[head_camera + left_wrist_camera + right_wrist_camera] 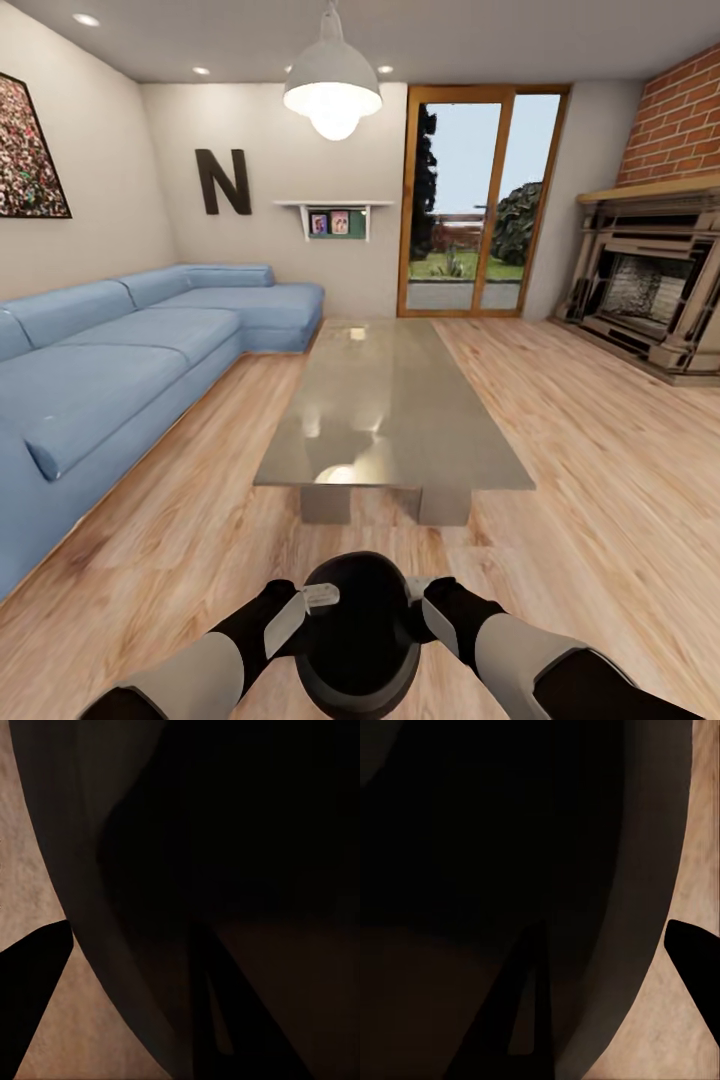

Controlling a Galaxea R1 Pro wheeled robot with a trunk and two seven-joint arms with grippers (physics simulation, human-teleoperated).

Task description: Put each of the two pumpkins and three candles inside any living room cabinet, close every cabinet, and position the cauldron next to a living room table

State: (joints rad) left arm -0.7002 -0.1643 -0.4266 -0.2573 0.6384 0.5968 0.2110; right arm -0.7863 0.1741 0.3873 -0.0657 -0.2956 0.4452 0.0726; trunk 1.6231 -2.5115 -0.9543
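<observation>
A living room is seen from the head camera. At far left, a framed picture [28,150] is hung on the side wall, and a blue sectional sofa [120,350] is set along that wall and round the corner. On the back wall a black letter N [223,181] is mounted, with a small white shelf [334,218] bearing two framed photos beside it. A white pendant lamp [332,85] is suspended from the ceiling over the middle of the room. Below it, the long low table [385,400] with a glossy grey top is placed on the wooden floor [600,450], its top bare. Behind the table, a wood-framed glass door [482,200] is shown, giving onto a garden. At far right, a fireplace [650,290] is set beneath a red brick wall [680,115].

In the near foreground the black cauldron [360,632] is held between both arms, just short of the table's near end and apart from it. The left gripper [300,610] is closed over the cauldron's left rim, one finger inside the mouth and one outside, as is seen in the left wrist view [127,967]. The right gripper [425,600] is clamped likewise on the right rim, the wall being pinched between its fingers [607,967].
</observation>
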